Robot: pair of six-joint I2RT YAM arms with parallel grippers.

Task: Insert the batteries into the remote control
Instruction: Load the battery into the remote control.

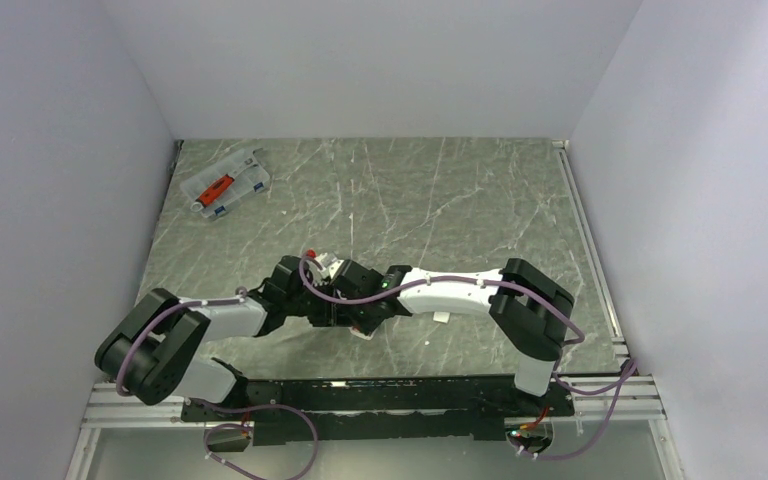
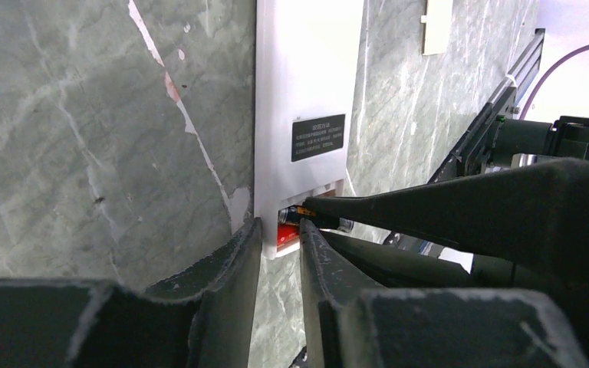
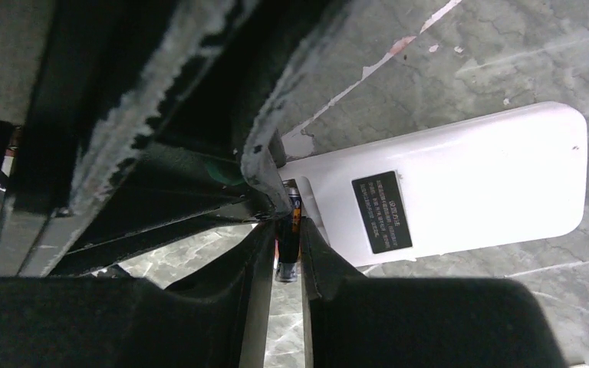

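A: Right jaws, state?
B: Clamped. A thin, dark metallic, orange-banded cylindrical battery [image 3: 291,203] is pinched between the scuffed black fingers of the right gripper [image 3: 286,239] and lined up with them. Its tip is set at the open end of the slim white rectangular plastic remote control [image 3: 468,176].
A: Left jaws?
B: The black fingers of the left gripper [image 2: 280,230] are set close together, with the remote control's near corner caught between them. That corner is squeezed. A red patch [image 2: 285,236] is seen there, not identified.
A: Remote control's lie?
B: Held back-up, above the grey-green marbled table [image 3: 506,46], mid-table under both wrists. The shell is smooth and glossy with rounded far corners. A dark rectangular printed label [image 3: 382,212] is stuck near the open end.
A: Further off?
B: A small flat white rectangular piece [image 2: 435,23] is seen beyond the remote control, apart from it. A clear plastic organiser case [image 1: 225,183] holding a long red tool [image 1: 218,187] is placed at the far left corner.
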